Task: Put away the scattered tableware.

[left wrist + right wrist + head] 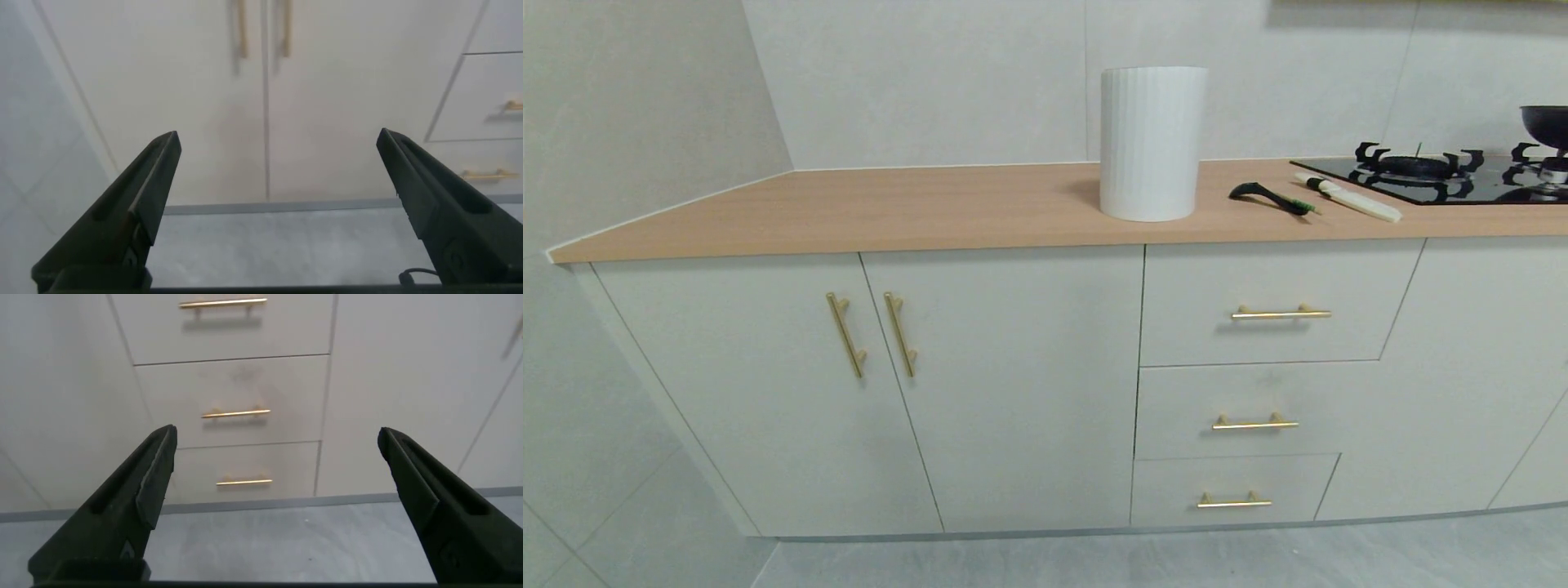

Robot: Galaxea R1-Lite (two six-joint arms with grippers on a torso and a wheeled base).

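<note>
Empty and spread wide, left claw (275,137) and right claw (275,431) hang low before the cupboard fronts (327,98).
Well above them on the worktop (890,208), a white ribbed holder (1152,144), then a black utensil (1267,197) and white utensil (1349,197) nearer the right claw: likely light, stiff, slick; grip mid-handle.

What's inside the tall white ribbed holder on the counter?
Nothing sticks up above the rim of the white holder, but its wall hides the interior, so its contents cannot be told. The black utensil and the white utensil lie outside it on the counter.
</note>
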